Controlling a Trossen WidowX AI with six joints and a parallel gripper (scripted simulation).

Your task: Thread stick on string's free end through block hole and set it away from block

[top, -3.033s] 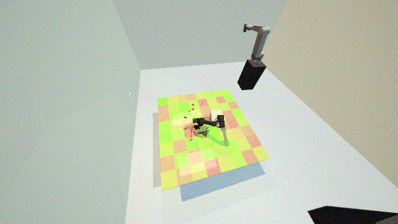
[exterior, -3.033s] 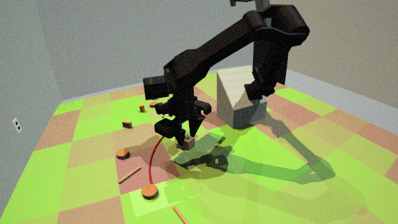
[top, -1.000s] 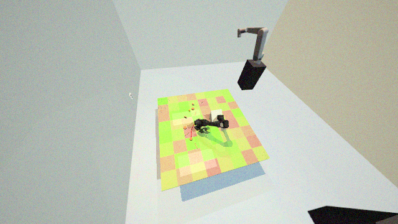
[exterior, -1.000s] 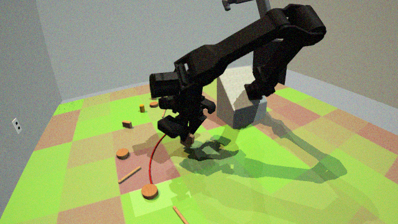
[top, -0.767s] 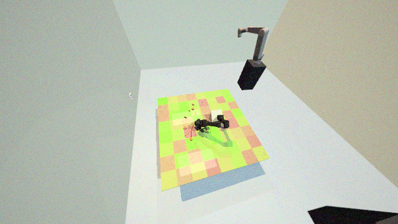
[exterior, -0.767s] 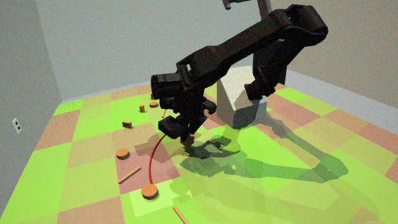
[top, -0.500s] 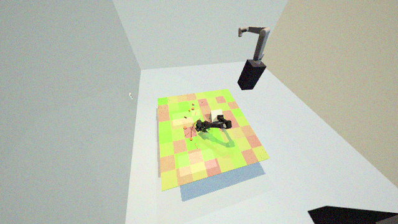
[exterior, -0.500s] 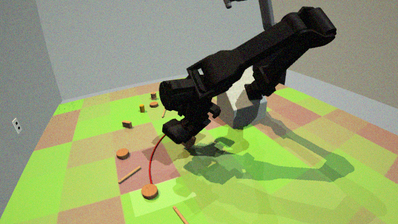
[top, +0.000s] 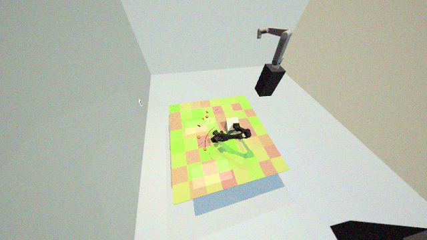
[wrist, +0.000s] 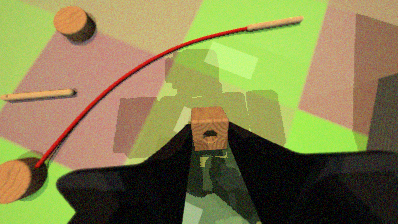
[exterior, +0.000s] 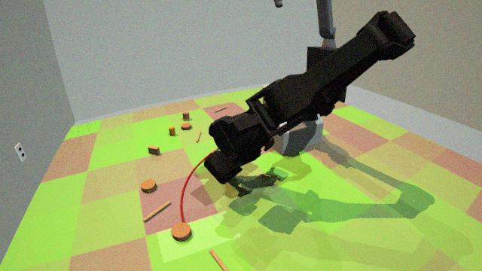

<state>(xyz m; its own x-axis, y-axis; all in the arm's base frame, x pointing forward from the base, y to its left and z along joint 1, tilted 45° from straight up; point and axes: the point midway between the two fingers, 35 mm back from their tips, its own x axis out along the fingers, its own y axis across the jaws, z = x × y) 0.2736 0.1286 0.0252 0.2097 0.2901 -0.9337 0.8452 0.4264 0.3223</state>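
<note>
My gripper (wrist: pixel 208 127) is shut on the wooden block (wrist: pixel 209 118), whose dark hole faces the wrist camera. The block appears to be held above the table; the exterior view does not show it behind the arm. The round wooden button (top: pixel 205 149) (exterior: pixel 181 231) (wrist: pixel 14 181) lies on the table. A red string (top: pixel 205 139) (exterior: pixel 182 199) (wrist: pixel 107 89) curves from it past the gripper. The string's thin wooden stick (wrist: pixel 275 23) lies beyond the fingertips in the wrist view, to the upper right. It is hidden behind the arm in the exterior view.
A loose stick (exterior: pixel 157 211) (wrist: pixel 40 94) and a wooden disc (exterior: pixel 148 185) (wrist: pixel 72 22) lie near the button. Another loose stick (exterior: pixel 218 260) lies in front. Several small wooden pieces and sticks lie farther back. A large grey box (exterior: pixel 314 137) stands behind the arm.
</note>
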